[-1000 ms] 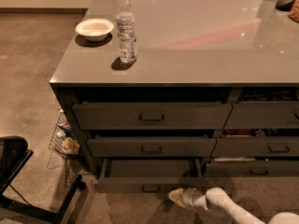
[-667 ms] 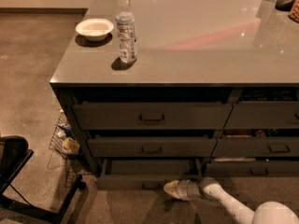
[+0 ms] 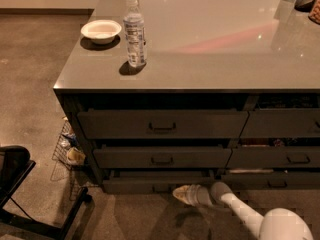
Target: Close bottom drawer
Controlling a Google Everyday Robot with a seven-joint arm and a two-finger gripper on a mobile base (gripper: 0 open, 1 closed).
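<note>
1. Your gripper sits low at the foot of the cabinet, its pale tip against the front of the bottom drawer, right of that front's middle. The jaws are together.
2. Compared with a second ago, the gripper has moved up and to the left, closer to the cabinet, and the white arm reaches further in from the lower right corner.
3. The bottom drawer has gone inward with it. Earlier it stood well out with a broad band of its dark floor showing, and now only a thin strip shows above its front.
4. It is not flush yet: its front still stands a little forward of the middle drawer and the top drawer above it.
5. On the grey surface, the water bottle stands upright near the left edge, with the white bowl just beside it, both where they were.
6. The wire basket on the floor at the cabinet's left end has not shifted.
</note>
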